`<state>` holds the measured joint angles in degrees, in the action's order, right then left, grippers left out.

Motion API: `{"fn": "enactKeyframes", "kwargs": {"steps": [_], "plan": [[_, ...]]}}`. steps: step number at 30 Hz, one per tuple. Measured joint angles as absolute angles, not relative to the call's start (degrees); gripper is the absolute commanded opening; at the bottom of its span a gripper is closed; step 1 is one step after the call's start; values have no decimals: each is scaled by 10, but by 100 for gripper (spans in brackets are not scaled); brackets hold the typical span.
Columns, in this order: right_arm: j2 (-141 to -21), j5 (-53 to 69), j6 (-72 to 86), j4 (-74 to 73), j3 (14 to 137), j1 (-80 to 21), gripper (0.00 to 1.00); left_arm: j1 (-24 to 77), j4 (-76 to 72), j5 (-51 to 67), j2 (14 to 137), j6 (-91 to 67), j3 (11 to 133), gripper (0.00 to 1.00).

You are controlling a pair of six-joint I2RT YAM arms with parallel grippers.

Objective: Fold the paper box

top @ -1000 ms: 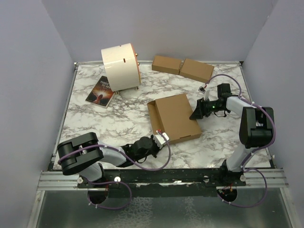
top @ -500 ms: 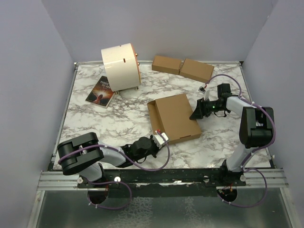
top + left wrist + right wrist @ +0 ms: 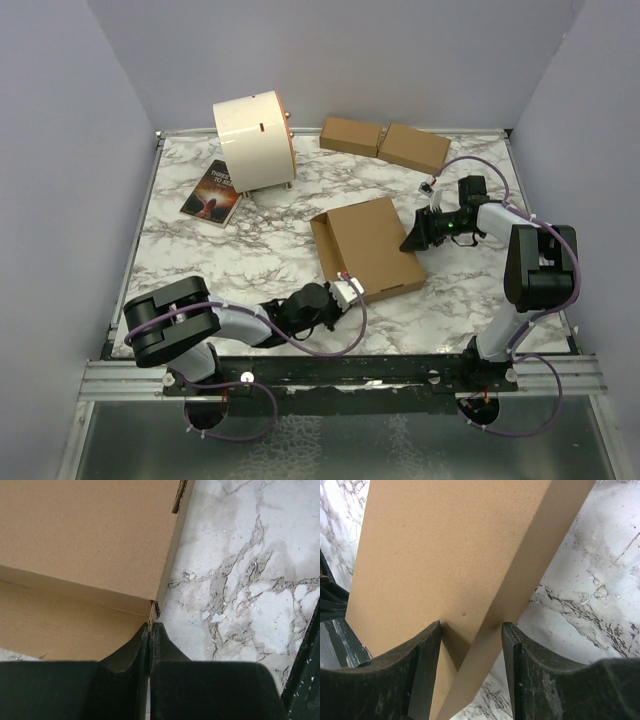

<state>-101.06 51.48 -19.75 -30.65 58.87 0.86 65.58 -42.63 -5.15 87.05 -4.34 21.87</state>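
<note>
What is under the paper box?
Only the marble table shows, running right up to the paper box on every side. The box covers whatever lies directly beneath it, so that can't be seen.

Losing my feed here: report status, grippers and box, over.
Left gripper shut, tips at near corner of flat brown cardboard paper box. Right gripper clamped on its right edge. Cream cylindrical drum, two small brown boxes far back, side by side.
</note>
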Motion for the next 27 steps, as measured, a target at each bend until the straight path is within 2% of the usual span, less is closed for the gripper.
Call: {"fn": "enactKeyframes", "kwargs": {"steps": [7, 8, 19, 22, 27], "plan": [[-1011, 514, -197, -303, 589, 10, 50, 656, -337, -33, 873, -41, 273, 0], [-1011, 514, -197, -303, 589, 11, 50, 656, -322, -31, 873, -41, 281, 2], [-1011, 514, -197, -303, 589, 11, 50, 654, -240, -31, 836, -51, 321, 54], [-1011, 514, -197, -303, 589, 11, 50, 653, -216, -31, 779, -58, 319, 59], [-1011, 514, -197, -303, 589, 11, 50, 636, -183, -37, 673, -96, 291, 81]]}}
